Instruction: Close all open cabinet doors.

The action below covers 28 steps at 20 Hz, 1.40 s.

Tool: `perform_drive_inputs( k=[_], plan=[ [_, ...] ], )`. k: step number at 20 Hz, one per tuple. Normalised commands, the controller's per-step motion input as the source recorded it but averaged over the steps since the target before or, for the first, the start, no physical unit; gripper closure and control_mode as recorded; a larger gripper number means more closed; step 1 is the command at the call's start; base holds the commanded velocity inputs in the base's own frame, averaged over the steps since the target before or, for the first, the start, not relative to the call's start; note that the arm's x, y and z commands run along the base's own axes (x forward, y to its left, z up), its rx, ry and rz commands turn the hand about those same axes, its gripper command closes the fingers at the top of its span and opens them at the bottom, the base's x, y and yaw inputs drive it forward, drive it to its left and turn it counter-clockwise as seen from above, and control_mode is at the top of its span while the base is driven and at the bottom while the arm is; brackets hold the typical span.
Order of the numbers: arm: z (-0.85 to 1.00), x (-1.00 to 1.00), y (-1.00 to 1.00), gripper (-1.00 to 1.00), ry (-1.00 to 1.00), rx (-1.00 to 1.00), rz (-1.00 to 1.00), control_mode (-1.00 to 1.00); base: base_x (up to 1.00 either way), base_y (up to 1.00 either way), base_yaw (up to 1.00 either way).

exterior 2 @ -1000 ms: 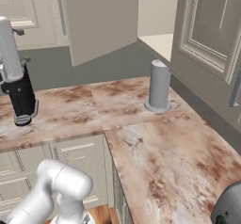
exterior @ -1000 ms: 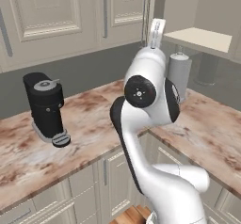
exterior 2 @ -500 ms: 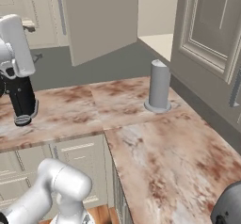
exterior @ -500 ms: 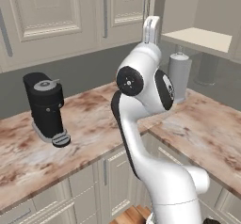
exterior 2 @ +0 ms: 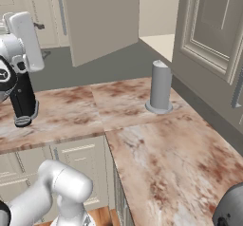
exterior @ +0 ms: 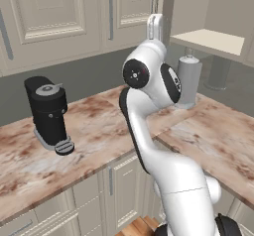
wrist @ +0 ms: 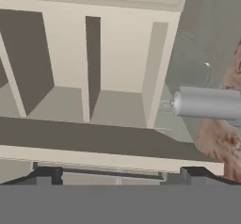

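Observation:
One tall cream cabinet door stands swung out over the counter, its plain inner face showing, and the cabinet's shelf behind it is bare. From the left base the door is almost edge-on beside a grey bar handle. My gripper is open and holds nothing. It sits close to the door's edge, with a thin grey bar just beyond the fingertips. Past the edge I look into the open shelves. The neighbouring wall door is shut.
A black coffee machine stands on the marble counter to the left. A grey cylinder stands below the open cabinet. Another tall door on the right wall looks shut.
The arm's elbow has swung left and risen, and its upper link reaches higher toward the open door. The base, the door and the counter things have not moved.

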Motion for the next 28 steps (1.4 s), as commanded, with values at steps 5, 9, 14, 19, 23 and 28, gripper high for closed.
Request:
perform_drive_inputs(
  k=[5, 9, 14, 19, 23, 28],
  plan=[
    [-0.1, 0.55, 0.0, -1.0, 0.01, 0.0, 0.0, -1.0, 0.0, 0.0, 0.0],
    [-0.12, 0.55, 0.0, -1.0, 0.01, 0.0, 0.0, -1.0, 0.0, 0.0, 0.0],
    [-0.2, 0.57, 0.01, -1.0, 0.02, 0.0, 0.0, -1.0, 0.0, 0.0, 0.0],
    [-0.32, 0.5, 0.21, -1.0, 0.0, 0.0, 0.0, -1.0, 0.0, 0.0, 0.0],
    [-0.29, 0.34, 0.38, -1.0, 0.0, 0.0, 0.0, -1.0, 0.0, 0.0, 0.0],
    [-0.09, 0.11, 0.13, -1.0, 0.0, 0.0, -0.01, -1.0, 0.0, 0.0, 0.0]
  ],
)
